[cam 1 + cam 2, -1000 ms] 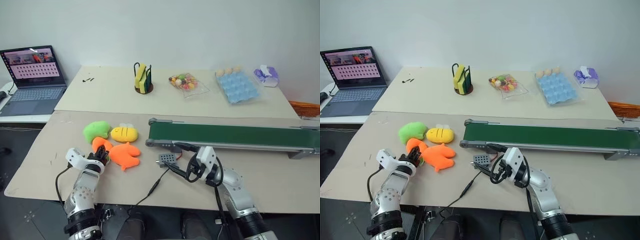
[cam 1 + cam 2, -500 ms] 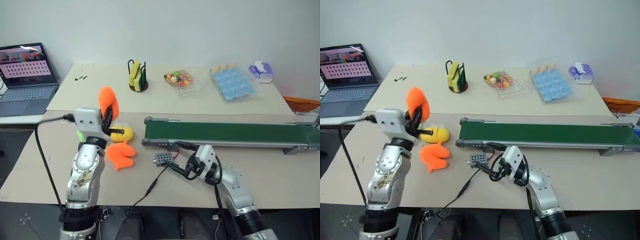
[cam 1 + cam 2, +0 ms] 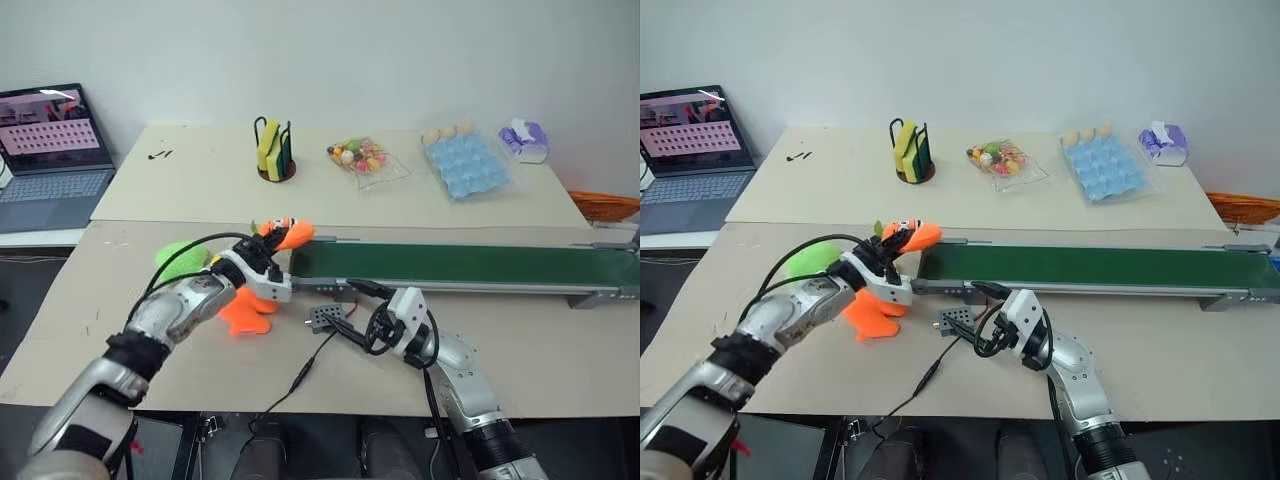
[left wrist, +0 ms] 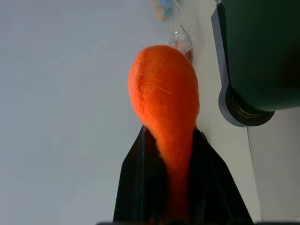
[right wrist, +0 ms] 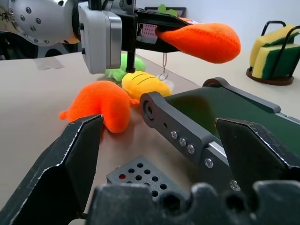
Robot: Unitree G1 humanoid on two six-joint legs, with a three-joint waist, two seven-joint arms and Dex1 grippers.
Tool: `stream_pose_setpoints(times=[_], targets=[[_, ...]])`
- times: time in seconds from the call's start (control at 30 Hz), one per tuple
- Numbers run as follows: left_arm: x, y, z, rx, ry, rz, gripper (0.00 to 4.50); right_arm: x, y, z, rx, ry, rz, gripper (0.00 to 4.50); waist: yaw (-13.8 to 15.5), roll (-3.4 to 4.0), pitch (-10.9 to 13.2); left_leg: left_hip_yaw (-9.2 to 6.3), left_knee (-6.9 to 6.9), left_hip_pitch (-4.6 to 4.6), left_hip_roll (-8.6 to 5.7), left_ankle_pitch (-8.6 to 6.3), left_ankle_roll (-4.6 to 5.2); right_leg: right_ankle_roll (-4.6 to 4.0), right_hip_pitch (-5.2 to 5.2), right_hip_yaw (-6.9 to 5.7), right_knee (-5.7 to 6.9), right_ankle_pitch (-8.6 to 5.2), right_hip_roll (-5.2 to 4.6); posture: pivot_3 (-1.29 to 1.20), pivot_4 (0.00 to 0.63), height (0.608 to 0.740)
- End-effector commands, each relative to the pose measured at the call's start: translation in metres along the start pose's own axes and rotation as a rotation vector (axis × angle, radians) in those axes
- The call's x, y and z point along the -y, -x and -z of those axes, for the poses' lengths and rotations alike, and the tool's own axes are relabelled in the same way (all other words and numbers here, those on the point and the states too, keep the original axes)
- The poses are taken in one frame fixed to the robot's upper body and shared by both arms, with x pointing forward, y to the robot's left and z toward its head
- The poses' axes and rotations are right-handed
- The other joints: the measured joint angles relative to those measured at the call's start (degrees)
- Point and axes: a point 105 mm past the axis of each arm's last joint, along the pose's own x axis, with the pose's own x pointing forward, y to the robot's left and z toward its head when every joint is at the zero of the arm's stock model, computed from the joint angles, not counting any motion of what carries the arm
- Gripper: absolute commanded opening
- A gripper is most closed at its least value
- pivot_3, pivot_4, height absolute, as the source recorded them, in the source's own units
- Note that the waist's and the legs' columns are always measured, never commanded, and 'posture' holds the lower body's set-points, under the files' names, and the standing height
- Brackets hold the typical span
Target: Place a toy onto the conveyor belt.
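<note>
My left gripper [image 3: 272, 243] is shut on the toy [image 3: 291, 234], a small orange carrot plush with a green tuft, pinched between its two black fingers [image 4: 136, 187]. The toy hangs in the air just at the left end roller [image 4: 241, 110] of the conveyor belt [image 3: 470, 265], a long dark green belt in a grey frame running to the right. It is not touching the belt. My right gripper [image 5: 157, 126] stands open low over the table in front of the belt's left end, nothing between its fingers.
An orange fish plush [image 3: 244, 312], a yellow bee plush [image 5: 143, 84] and a green plush [image 3: 178, 258] lie left of the belt. A small grey perforated box [image 3: 328, 318] with a cable sits by my right gripper. A laptop [image 3: 50, 140], sponge holder [image 3: 272, 152], candy bag [image 3: 362, 160] and blue egg tray [image 3: 465, 165] stand further back.
My left arm lifted the toy from among the plushes, raised it high, then swung it forward and right to the belt's left end. The right arm stayed in place.
</note>
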Motion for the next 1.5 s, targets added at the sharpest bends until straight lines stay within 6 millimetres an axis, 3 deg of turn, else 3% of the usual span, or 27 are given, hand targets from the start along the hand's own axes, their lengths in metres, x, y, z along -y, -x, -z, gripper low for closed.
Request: stream_pose_setpoints(times=[0.03, 0.07, 0.13, 0.17, 0.23, 0.47, 1.07, 1.27, 1.5], targets=[[-0.007, -0.009, -0.008, 0.091, -0.022, -0.043, 0.03, 0.004, 0.000, -0.011, 0.045, 0.024, 0.034, 4.50, 0.03, 0.00, 0.00, 0.02, 0.04, -0.09, -0.03, 0.00, 0.00, 0.01, -0.15, 0.02, 0.16, -0.01, -0.03, 0.00, 0.150, 0.740], [-0.008, -0.010, -0.010, 0.105, -0.022, -0.049, 0.03, 0.004, 0.001, -0.011, 0.045, 0.024, 0.036, 4.50, 0.02, 0.00, 0.00, 0.03, 0.06, -0.21, -0.03, 0.00, 0.00, 0.01, -0.30, 0.02, 0.26, -0.01, -0.03, 0.00, 0.150, 0.740], [-0.009, -0.010, -0.011, 0.122, 0.010, -0.060, 0.95, 0.005, 0.001, -0.011, 0.043, 0.027, 0.044, 4.50, -0.16, 0.00, 0.00, 0.03, 0.06, -0.22, -0.03, 0.01, 0.00, 0.00, -0.37, 0.02, 0.34, -0.01, -0.03, 0.00, 0.150, 0.740], [-0.010, -0.010, -0.012, 0.128, 0.026, -0.062, 1.06, 0.005, 0.001, -0.011, 0.042, 0.028, 0.047, 4.50, -0.21, 0.00, 0.00, 0.03, 0.06, -0.22, -0.03, 0.01, 0.01, 0.00, -0.38, 0.02, 0.36, -0.01, -0.03, 0.00, 0.150, 0.740], [-0.010, -0.010, -0.012, 0.135, 0.037, -0.062, 1.97, 0.006, 0.002, -0.011, 0.040, 0.030, 0.050, 4.50, -0.24, 0.00, 0.00, 0.03, 0.07, -0.22, -0.03, 0.01, 0.01, 0.00, -0.39, 0.03, 0.39, 0.00, -0.03, 0.00, 0.150, 0.740], [-0.008, -0.007, -0.007, 0.127, 0.039, -0.051, 4.40, 0.009, 0.001, -0.010, 0.038, 0.036, 0.051, 4.50, -0.16, 0.00, 0.00, 0.03, 0.10, -0.20, -0.03, 0.01, 0.01, 0.00, -0.36, 0.02, 0.42, -0.01, -0.02, 0.00, 0.150, 0.740], [-0.015, -0.012, 0.004, 0.116, 0.006, -0.044, 4.46, 0.010, 0.000, -0.010, 0.038, 0.041, 0.049, 4.50, -0.17, 0.00, 0.00, 0.03, 0.15, -0.17, -0.03, 0.01, 0.02, 0.00, -0.34, 0.02, 0.50, 0.00, -0.02, 0.00, 0.150, 0.740], [-0.025, -0.026, -0.005, 0.158, -0.002, -0.055, 4.46, 0.011, -0.001, -0.011, 0.041, 0.041, 0.051, 4.50, -0.14, -0.01, -0.01, 0.04, 0.16, -0.17, -0.04, 0.01, 0.01, 0.00, -0.33, 0.02, 0.50, 0.00, -0.02, 0.00, 0.150, 0.740], [-0.014, -0.032, -0.018, 0.195, 0.046, -0.008, 4.46, 0.011, -0.001, -0.012, 0.043, 0.043, 0.058, 4.50, -0.34, -0.01, -0.01, 0.04, 0.16, -0.16, -0.04, 0.02, 0.02, -0.01, -0.34, 0.03, 0.52, 0.00, -0.01, 0.00, 0.150, 0.740]])
